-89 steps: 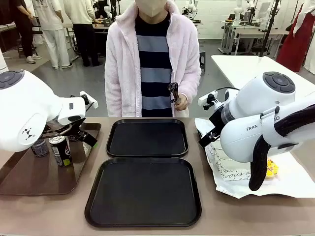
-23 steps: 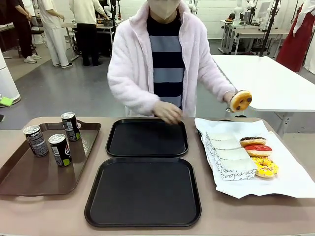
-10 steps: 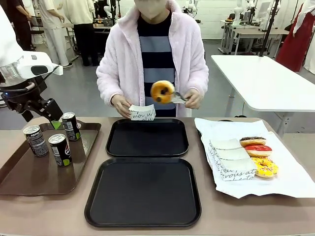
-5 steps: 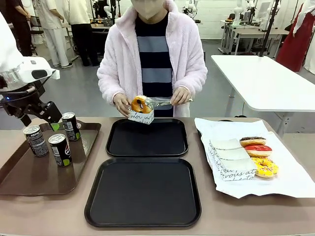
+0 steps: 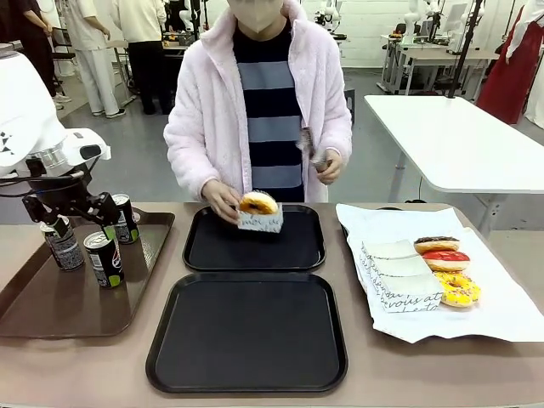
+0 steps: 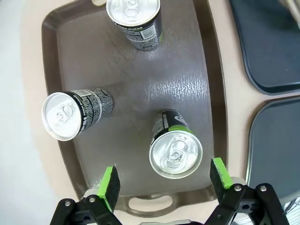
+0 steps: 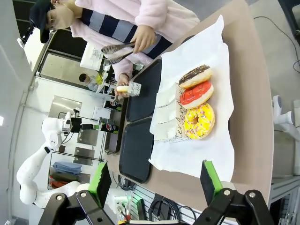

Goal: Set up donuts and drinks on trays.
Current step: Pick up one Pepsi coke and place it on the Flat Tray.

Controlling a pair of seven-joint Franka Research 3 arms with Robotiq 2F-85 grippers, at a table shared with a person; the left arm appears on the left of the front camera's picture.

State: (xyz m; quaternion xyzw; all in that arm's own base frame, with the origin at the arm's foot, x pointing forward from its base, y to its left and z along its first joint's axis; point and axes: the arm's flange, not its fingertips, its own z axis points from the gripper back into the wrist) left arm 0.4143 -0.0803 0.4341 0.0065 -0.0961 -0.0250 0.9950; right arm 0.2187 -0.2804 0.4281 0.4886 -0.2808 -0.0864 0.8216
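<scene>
My left gripper (image 5: 76,223) hangs open above the brown tray (image 5: 51,306). Three drinks stand on that tray (image 5: 64,242) (image 5: 102,257) (image 5: 125,217). In the left wrist view the gripper (image 6: 165,180) is open, and one can (image 6: 176,150) sits below the gap between its pads. The person's hand sets a tan donut (image 5: 259,206) in a paper sleeve on the far black tray (image 5: 255,246). The near black tray (image 5: 246,331) is bare. Chocolate (image 5: 437,245), red (image 5: 445,259) and yellow (image 5: 457,289) donuts lie on white paper. My right gripper (image 7: 154,177) is open, raised off to the side of that paper.
Several paper sleeves (image 5: 395,272) lie beside the three donuts on the white paper sheet (image 5: 501,314). The person's other hand holds tongs (image 5: 308,146) up at chest height. A white table (image 5: 450,136) stands behind at the right.
The person has lowered the sleeved donut onto the far black tray and drawn the tongs back. My left gripper has shifted over the cans.
</scene>
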